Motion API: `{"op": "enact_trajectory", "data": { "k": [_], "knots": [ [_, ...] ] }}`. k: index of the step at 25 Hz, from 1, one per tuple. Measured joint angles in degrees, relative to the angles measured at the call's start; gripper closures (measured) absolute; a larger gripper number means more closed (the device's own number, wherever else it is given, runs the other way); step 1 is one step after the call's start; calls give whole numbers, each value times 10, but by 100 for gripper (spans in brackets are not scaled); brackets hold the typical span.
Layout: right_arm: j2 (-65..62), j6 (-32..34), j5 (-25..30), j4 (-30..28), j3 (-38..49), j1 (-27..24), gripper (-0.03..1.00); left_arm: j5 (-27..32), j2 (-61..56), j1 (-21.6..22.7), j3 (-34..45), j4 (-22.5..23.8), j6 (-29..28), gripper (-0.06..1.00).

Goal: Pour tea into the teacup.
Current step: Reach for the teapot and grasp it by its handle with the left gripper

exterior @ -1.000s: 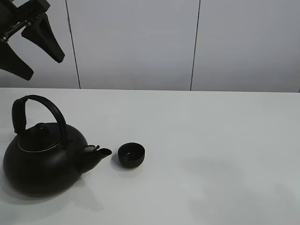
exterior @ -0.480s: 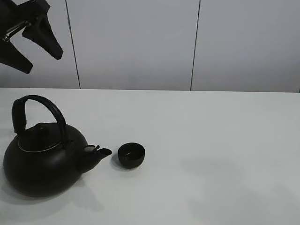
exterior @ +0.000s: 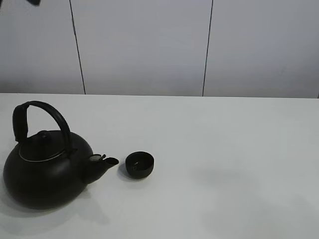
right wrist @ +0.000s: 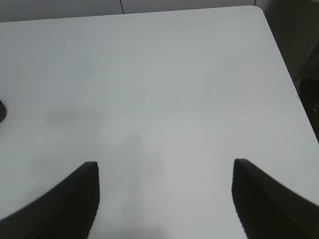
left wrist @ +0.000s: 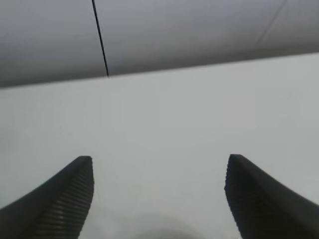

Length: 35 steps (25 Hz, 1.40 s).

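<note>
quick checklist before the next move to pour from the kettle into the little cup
1. Kettle upright on the table: ok.
2. Teacup upright with its mouth up: ok.
3. Spout points toward the teacup, with a small gap between them: ok.
4. Left gripper open and empty: ok.
5. Right gripper open and empty: ok.
6. Handle of the kettle gripped: not ok, neither gripper is on it.
7. How full the teacup is: cannot tell, its inside is dark.
</note>
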Motion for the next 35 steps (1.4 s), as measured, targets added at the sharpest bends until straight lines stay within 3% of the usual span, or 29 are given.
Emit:
{"op": "enact_trajectory", "data": {
  "k": [5, 12, 16, 20, 24, 28, 31, 35],
  "knots": [
    [0, 0, 0, 0, 0, 0, 45, -75, -156, -39, 87, 124, -117, 41],
    [0, 0, 0, 0, 0, 0, 45, -294, -337, -41, 310, 296, -147, 41],
    [0, 0, 0, 0, 0, 0, 45, -394, -362, -41, 421, 323, -189, 41],
    [0, 0, -1, 0, 0, 0, 45, -452, -326, -41, 502, 329, -207, 41],
    [0, 0, -1, 0, 0, 0, 45, -510, -257, -38, 539, 331, -209, 41],
    [0, 0, -1, 0, 0, 0, 45, -595, -182, -7, 556, 336, -211, 41],
    [0, 0, -1, 0, 0, 0, 45, -631, -146, 25, 556, 372, -221, 42],
    [0, 0, -1, 0, 0, 0, 45, -685, -126, 70, 572, 460, -252, 47]
  ]
}}
